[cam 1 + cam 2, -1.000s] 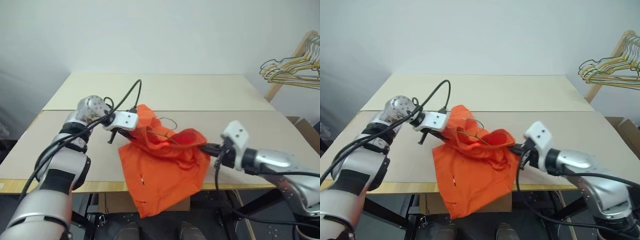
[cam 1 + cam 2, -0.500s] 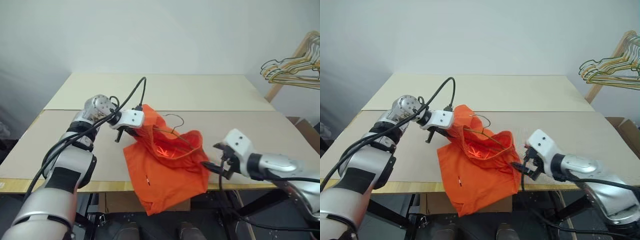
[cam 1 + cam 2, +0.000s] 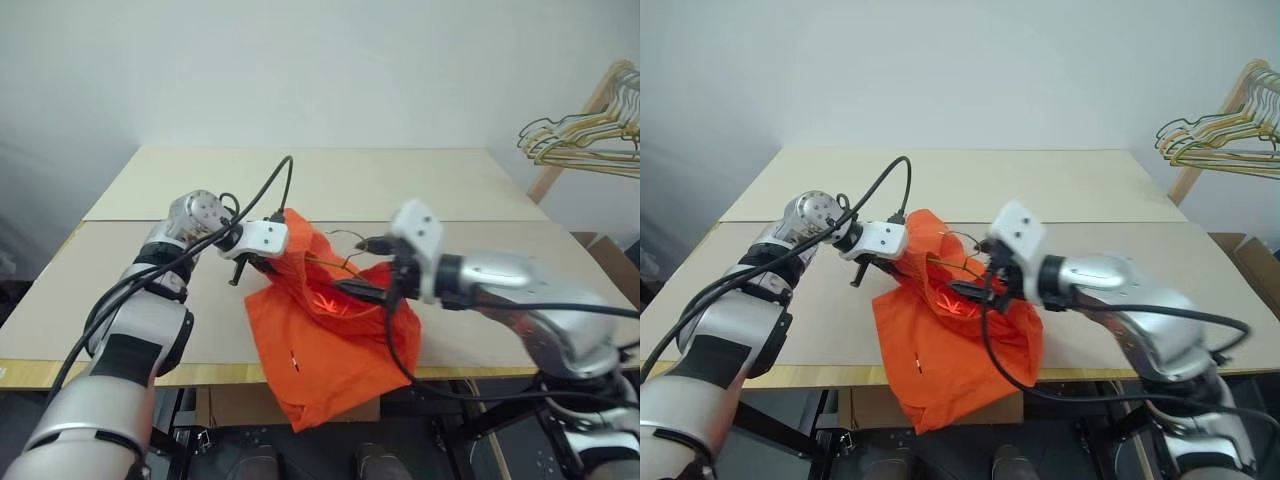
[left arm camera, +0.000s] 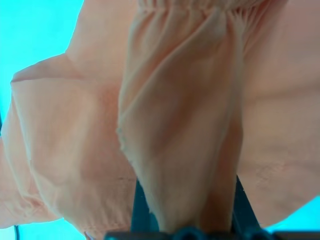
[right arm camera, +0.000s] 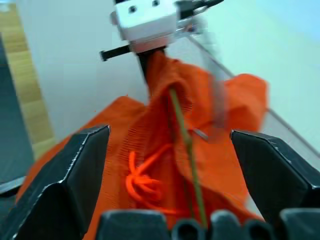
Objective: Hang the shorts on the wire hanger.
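From the head cameras I see the shorts, bright orange thin cloth, bunched and creased, lifted over the near part of the pale table with the lower folds draped past its front edge. My left gripper is pinched tight on a fold of them just under the gathered elastic waistband; in the left wrist view the cloth pleats down between the two black fingers. The wire hanger, thin dull olive-grey wire, runs inside the waist opening, its small hook poking up above the cloth. My right gripper hangs at the open waist with its fingers spread wide apart, holding nothing; between them in the right wrist view I see the wire and a knotted orange drawstring. Off to the right, a cluster of gold and dark hangers on a wooden rack.
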Robot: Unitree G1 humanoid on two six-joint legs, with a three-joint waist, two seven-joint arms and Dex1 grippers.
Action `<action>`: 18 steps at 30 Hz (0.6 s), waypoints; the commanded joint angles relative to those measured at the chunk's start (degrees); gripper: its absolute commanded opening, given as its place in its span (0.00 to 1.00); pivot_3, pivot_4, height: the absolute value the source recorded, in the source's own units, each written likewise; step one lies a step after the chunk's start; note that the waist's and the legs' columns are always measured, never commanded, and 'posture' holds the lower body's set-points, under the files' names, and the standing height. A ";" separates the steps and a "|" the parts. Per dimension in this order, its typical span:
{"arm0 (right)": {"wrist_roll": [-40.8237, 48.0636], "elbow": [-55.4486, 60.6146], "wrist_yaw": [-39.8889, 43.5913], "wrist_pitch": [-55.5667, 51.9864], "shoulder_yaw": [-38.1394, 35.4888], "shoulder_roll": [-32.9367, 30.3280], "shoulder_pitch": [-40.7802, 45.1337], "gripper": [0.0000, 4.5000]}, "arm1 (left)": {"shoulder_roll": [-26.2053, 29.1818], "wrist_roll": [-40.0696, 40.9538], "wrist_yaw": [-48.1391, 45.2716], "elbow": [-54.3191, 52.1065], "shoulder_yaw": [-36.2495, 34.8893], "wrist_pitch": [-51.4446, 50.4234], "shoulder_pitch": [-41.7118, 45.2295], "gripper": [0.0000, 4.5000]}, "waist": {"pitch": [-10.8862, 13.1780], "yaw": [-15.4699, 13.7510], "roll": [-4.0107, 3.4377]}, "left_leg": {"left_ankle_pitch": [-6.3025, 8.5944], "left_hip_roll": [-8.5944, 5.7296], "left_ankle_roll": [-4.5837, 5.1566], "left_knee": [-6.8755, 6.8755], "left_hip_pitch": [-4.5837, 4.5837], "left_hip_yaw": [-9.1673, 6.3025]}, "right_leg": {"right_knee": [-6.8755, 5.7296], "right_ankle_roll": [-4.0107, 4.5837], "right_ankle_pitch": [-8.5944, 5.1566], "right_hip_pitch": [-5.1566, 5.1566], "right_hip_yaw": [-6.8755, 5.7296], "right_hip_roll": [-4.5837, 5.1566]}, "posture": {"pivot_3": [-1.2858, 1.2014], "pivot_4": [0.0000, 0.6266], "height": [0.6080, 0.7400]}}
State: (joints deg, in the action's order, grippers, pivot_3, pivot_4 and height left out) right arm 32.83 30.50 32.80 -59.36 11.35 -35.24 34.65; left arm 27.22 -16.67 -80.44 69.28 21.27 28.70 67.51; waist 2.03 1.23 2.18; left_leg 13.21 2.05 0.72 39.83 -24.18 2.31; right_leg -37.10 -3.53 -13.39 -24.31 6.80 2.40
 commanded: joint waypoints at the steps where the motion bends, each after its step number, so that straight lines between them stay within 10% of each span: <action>1: -2.78 -4.63 -0.97 -0.74 2.38 1.69 3.94 0.88 | 0.32 0.49 0.25 -0.71 -1.19 0.41 2.18 0.00 | 0.00 -0.27 0.00 | 0.00 0.00 0.00 0.01 -0.02 0.00 | 0.00 0.00 0.00 -0.01 -0.02 0.00 | 0.52 0.00 1.00; 12: -5.86 -8.42 2.02 2.09 3.02 1.95 4.58 0.02 | 0.83 1.25 -0.57 -1.10 -2.10 0.26 1.96 0.00 | 0.00 -0.35 0.00 | 0.00 0.00 0.00 0.01 -0.04 -0.02 | -0.03 0.01 0.01 -0.03 -0.06 0.01 | 0.52 0.00 1.00; 18: -9.09 -8.88 4.76 7.30 3.38 0.79 3.42 0.00 | 0.27 5.88 -6.08 -1.53 -5.71 -2.65 2.37 0.13 | 0.00 -0.31 0.00 | 0.00 0.00 0.00 0.00 -0.04 -0.03 | -0.01 0.00 0.00 -0.03 -0.07 0.01 | 0.52 0.00 1.00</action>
State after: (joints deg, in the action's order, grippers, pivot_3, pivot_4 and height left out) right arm 25.42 21.42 37.11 -55.14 15.47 -33.67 37.67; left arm 27.50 -14.19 -84.25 69.25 18.28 27.35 67.53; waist 2.04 0.93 2.17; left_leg 13.21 2.05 0.72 39.83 -24.23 2.29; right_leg -37.11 -3.53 -13.38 -24.35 6.73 2.41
